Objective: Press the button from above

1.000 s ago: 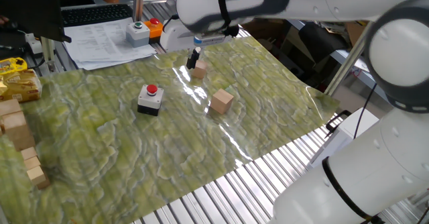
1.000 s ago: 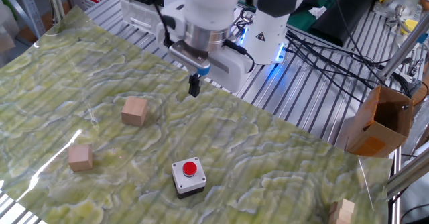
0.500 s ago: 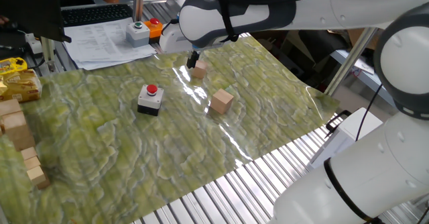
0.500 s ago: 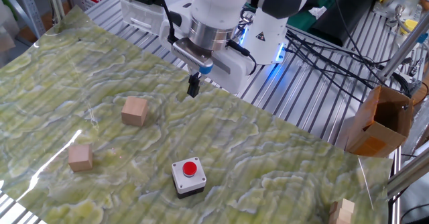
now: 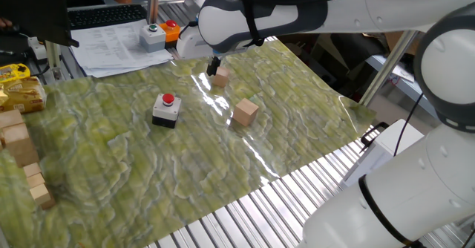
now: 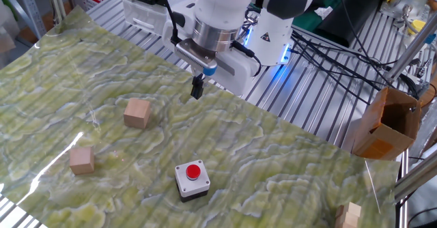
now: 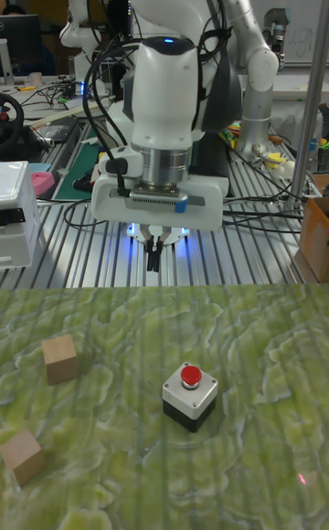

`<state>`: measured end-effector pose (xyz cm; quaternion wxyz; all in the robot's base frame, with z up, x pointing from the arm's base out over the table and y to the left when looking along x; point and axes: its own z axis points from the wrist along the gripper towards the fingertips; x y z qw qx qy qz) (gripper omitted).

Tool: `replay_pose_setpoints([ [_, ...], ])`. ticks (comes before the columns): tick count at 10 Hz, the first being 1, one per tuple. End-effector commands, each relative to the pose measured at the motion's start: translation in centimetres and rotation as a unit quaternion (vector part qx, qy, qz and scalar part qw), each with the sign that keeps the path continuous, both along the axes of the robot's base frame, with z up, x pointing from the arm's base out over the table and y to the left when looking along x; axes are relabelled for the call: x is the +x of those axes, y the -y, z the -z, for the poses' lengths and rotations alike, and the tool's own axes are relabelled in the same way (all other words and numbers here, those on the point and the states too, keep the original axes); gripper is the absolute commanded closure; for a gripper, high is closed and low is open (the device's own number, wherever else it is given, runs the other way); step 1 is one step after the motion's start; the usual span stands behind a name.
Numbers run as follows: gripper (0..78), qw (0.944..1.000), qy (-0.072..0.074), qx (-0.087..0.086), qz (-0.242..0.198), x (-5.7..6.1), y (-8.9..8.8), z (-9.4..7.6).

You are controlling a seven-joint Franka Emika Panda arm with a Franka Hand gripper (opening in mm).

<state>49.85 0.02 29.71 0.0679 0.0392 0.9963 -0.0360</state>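
We see the white Franka arm [image 5: 312, 10] reaching over the far side of a table covered by a green marbled mat [image 6: 102, 105], which fills a large part of each view. Its gripper [image 6: 197, 88] hangs above the mat's edge nearest the robot base, clear of the surface; the dark fingers [image 7: 154, 256] point straight down and look pressed together in the tall fixed view, and the jaws are closed. Nothing is visibly held between them.

Two wooden cubes lie on the mat: one cube [image 6: 137, 112] sits near the gripper, below and to its side, and the second cube [image 6: 82, 160] lies farther out toward the mat's edge. More wooden blocks [image 5: 22, 155] are stacked at the mat's border in one fixed view.

The button [image 6: 194, 171], a small red cap on a square light grey box with a black base, stands upright on the mat, well apart from the gripper and untouched. Beyond the mat, on some papers, we make out a grey box with a green button [image 5: 153, 34]
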Motion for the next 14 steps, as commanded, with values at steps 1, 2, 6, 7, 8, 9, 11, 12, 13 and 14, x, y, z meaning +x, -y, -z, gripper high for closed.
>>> replay_pose_setpoints([
  [1, 77.6, 1.0000, 0.001, 0.000, 0.000, 0.1, 0.0, -0.1],
  [2, 77.6, 1.0000, 0.001, -0.002, -0.001, 0.1, 0.0, -0.1],
  [6, 77.6, 0.9998, -0.021, 0.002, -0.004, 0.3, -0.3, -1.0],
  [7, 77.6, 0.9992, -0.037, 0.014, 0.004, 0.9, -1.1, -2.6],
  [8, 77.6, 0.9992, -0.038, 0.014, 0.005, 0.9, -1.1, -2.7],
  [9, 77.6, 0.9990, -0.041, 0.014, 0.005, 1.2, -1.4, -3.5],
  [11, 77.6, 0.9987, -0.045, 0.021, 0.007, 1.9, -1.6, -4.2],
  [12, 77.6, 0.9987, -0.045, 0.020, 0.008, 2.4, -1.7, -4.3],
  [13, 77.6, 0.9987, -0.045, 0.021, 0.009, 3.1, -1.9, -4.4],
  [14, 77.6, 0.9986, -0.047, 0.022, 0.013, 4.0, -2.3, -4.6],
])
